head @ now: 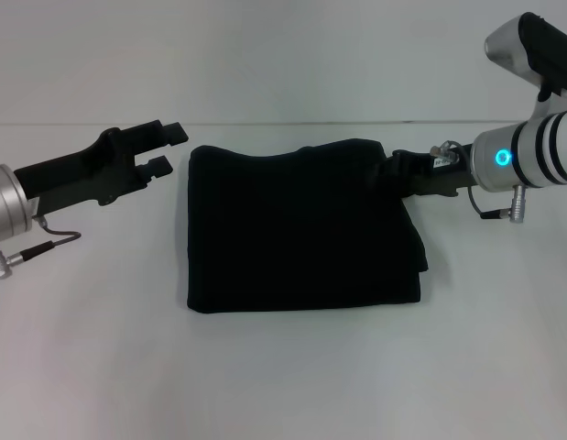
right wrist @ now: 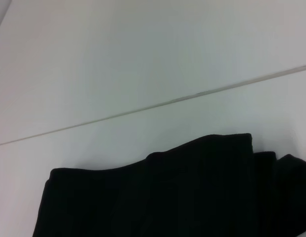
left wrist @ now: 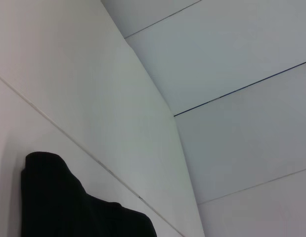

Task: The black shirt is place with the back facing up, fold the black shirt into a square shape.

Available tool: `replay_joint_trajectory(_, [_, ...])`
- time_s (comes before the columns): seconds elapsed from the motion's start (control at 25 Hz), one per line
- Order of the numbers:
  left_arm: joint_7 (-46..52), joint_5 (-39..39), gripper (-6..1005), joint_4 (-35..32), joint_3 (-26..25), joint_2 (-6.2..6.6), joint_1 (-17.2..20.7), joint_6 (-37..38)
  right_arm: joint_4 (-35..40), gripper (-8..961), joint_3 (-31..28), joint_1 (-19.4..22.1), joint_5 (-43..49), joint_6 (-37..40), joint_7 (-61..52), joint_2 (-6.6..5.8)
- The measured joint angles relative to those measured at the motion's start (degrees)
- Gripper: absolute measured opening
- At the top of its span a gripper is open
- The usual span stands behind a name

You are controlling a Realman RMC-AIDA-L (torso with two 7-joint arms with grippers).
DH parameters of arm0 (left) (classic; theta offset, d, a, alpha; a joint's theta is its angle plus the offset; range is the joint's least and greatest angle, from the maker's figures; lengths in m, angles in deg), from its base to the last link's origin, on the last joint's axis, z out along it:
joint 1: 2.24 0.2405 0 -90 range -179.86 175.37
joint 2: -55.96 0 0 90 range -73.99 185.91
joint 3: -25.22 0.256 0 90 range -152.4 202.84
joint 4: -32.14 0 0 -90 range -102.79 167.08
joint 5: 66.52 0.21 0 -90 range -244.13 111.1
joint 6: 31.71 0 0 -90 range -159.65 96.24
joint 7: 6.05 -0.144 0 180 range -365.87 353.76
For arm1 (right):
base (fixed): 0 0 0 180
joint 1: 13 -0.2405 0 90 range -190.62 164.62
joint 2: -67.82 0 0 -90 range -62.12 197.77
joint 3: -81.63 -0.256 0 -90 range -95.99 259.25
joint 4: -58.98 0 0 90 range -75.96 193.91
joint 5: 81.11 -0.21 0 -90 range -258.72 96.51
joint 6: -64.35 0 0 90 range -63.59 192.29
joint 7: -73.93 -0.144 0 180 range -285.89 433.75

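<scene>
Closest to me, the white table (head: pixel 283 385) is just bare, smooth surface, so lots of room along the front. Past that strip sits the shirt (head: pixel 297 229), folded into a chunky, near-square black block in the middle of the table. Soft matte cloth, no lettering showing. Its front and left edges are pretty straight, the right side is messier with layers stepping out at the front right corner, and the far edge is a bit wavy.

Left gripper (head: pixel 159 148) hangs just off the shirt's far left corner, not touching, arm coming in from the left and angled up toward the back. I can see its two black fingers spread with a gap between them, nothing in there. Open table all around it.

Right gripper (head: pixel 397 174) reaches in from the right and meets the shirt's far right corner. Black on black, so I can't tell whether it's pinching cloth or not.

Behind everything is a plain white wall (head: pixel 283 55).
</scene>
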Motion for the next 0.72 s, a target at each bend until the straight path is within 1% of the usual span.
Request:
replay_joint_trajectory(0.16, [0.00, -0.04, 667, 0.38, 0.00, 0.21, 0.00, -0.07, 0.01, 448, 0.17, 0.35, 0.17, 0.23, -0.15, -0.01])
replay_joint_trajectory(0.24, [0.00, -0.06, 667, 0.51, 0.00, 0.28, -0.04, -0.11, 0.27, 448, 0.17, 0.69, 0.29, 0.67, -0.16, -0.21])
replay_joint_trajectory(0.44, [0.00, -0.08, 667, 0.59, 0.00, 0.29, -0.08, -0.13, 0.70, 448, 0.22, 1.40, 0.49, 2.22, 0.24, -1.45])
replay_joint_trajectory(0.52, [0.00, -0.09, 667, 0.62, 0.00, 0.28, -0.09, -0.13, 0.97, 448, 0.25, 1.79, 0.51, 2.56, 0.26, -1.71])
replay_joint_trajectory(0.6, [0.00, -0.09, 667, 0.66, 0.00, 0.25, -0.09, -0.22, 1.11, 448, 0.25, 2.18, 0.52, 2.57, 0.27, -1.67])
replay_joint_trajectory(0.72, [0.00, -0.09, 667, 0.73, 0.00, 0.17, -0.14, -0.32, 0.98, 448, 0.26, 2.48, 0.53, 2.09, 0.28, -1.10])
